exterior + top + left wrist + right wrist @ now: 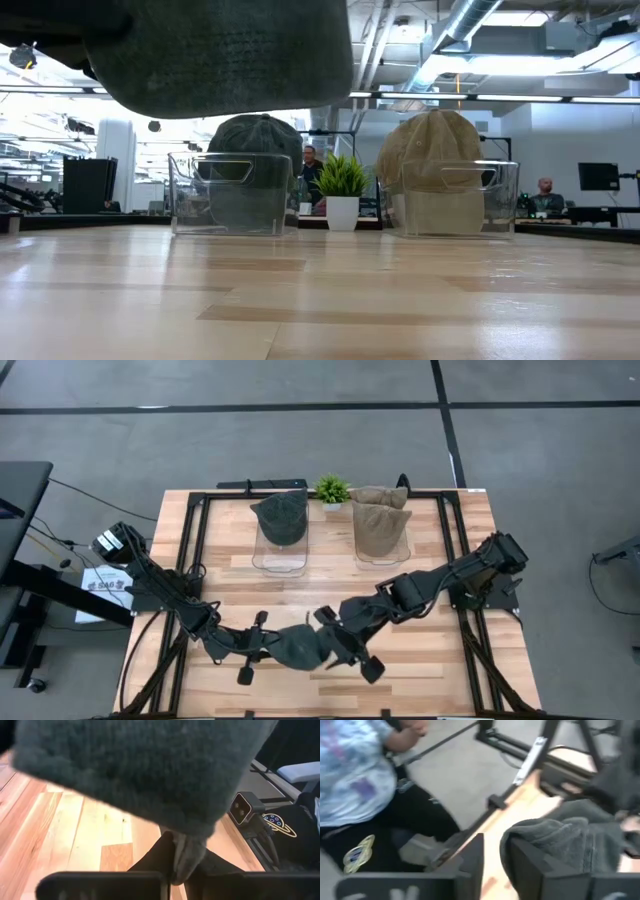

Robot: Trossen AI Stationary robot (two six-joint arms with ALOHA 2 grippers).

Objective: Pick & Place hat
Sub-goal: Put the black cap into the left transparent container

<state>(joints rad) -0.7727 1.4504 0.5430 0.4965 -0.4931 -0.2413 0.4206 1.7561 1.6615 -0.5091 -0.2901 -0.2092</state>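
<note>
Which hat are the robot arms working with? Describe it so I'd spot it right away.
Start at the wooden table and look to its front edge, where the two arms meet. The dark green hat hangs there between the left hand and right hand, lifted off the wood, unlike the hats sitting in clear bins at the back.

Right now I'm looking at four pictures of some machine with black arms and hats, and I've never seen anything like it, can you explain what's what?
It is a robot with two dark arms at a wooden table. One picture looks straight down, one looks level across the tabletop, and two come from cameras on the arms' wrists.

At the far side stand two clear bins: the left bin holds a dark green hat, the right bin a tan hat, with a small potted plant between them.

Near the front edge both arms meet at another dark hat, lifted off the table. The left gripper is shut on its edge. The right gripper is at the hat too; its grip is unclear. A person is next to the table.
</note>
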